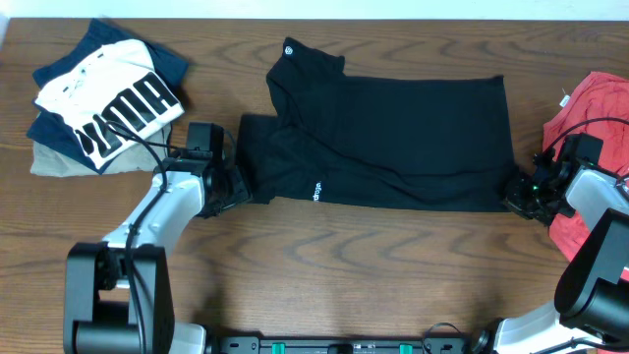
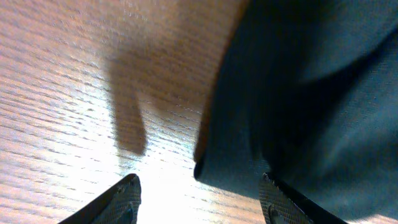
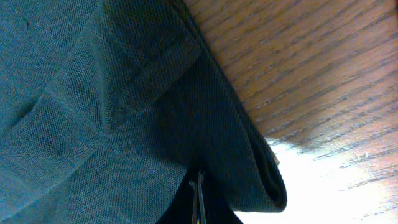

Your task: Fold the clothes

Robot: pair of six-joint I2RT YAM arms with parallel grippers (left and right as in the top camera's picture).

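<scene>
The black garment (image 1: 393,138) lies spread across the middle of the wooden table, its white hexagon logo (image 1: 290,45) at the back left and small white lettering (image 1: 316,190) near the front hem. My left gripper (image 1: 234,187) is at its front left corner. In the left wrist view the jaws (image 2: 199,199) are open, with the garment's edge (image 2: 298,93) just beyond and over the right finger. My right gripper (image 1: 514,194) is at the front right corner. In the right wrist view its fingers (image 3: 198,198) are shut on the black fabric (image 3: 93,112).
A stack of folded clothes topped by the white PUMA shirt (image 1: 108,108) sits at the back left. A red T-shirt (image 1: 590,108) lies at the right edge, under my right arm. Bare wood (image 1: 373,265) runs along the front of the table.
</scene>
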